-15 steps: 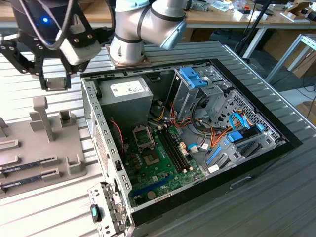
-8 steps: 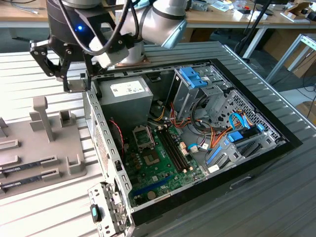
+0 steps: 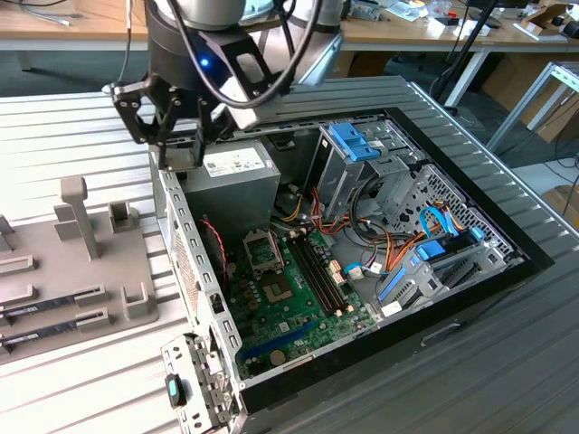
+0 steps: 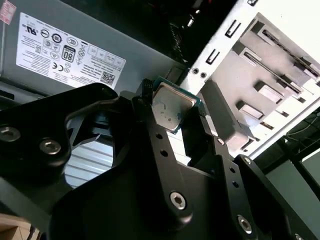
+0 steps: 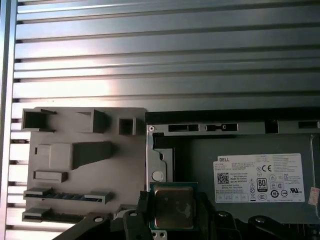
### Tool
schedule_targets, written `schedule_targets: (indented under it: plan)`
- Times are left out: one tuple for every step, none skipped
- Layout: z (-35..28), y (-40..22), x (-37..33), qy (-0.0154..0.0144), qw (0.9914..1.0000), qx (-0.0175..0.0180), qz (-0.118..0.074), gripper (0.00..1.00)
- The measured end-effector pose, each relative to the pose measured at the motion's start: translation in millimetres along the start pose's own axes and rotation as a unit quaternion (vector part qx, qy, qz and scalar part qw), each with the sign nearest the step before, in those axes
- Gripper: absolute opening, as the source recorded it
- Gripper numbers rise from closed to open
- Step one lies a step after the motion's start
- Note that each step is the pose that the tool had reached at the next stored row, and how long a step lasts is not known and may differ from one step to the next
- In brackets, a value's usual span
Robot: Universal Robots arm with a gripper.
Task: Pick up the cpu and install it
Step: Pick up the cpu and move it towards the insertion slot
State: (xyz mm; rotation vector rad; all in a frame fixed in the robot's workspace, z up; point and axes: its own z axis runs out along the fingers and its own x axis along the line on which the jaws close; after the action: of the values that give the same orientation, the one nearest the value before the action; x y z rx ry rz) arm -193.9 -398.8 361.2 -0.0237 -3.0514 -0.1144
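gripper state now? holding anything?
The gripper is shut on the cpu, which sits pinched between its fingers.

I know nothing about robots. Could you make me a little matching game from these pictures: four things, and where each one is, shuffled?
Things:
1. cpu
2. power supply
3. grey tray
4. socket

Places:
A. on the table, at the exterior view's left of the case
B. held in the gripper
C. on the green board
D. grey box with a white label, inside the case

Pairs: 1-B, 2-D, 3-A, 4-C.
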Motion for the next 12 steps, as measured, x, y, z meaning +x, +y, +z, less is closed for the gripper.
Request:
schedule_targets:
  plan:
    - [0.5,-0.1,-4.8,0.0007,1.00000,0.0003,0.000,0.47]
    - [0.9,-0.3,-9.4,0.0013,1.00000,0.0007,0.000,0.47]
    - [1.3,-0.5,-14.1,0.0021,1.00000,0.0011,0.000,0.47]
    - [1.6,-0.7,-18.3,0.0027,1.00000,0.0015,0.000,0.47]
    - [2.3,-1.2,-24.8,0.0035,0.99999,0.0019,0.000,0.47]
    - [2.6,-1.7,-29.7,0.0042,0.99999,0.0023,0.000,0.47]
    - [2.8,-2.6,-34.9,0.0050,0.99998,0.0027,0.000,0.47]
    - [2.9,-4.4,-39.4,0.0053,0.99998,0.0027,0.000,0.47]
    - [2.7,-6.9,-44.3,0.0058,0.99998,0.0029,0.000,0.47]
    - [2.8,-9.4,-47.6,0.0060,0.99998,0.0029,0.000,0.47]
    - [2.9,-16.3,-54.0,0.0064,0.99998,0.0030,0.000,0.47]
    - [3.2,-22.4,-58.6,0.0066,0.99997,0.0029,0.000,0.47]
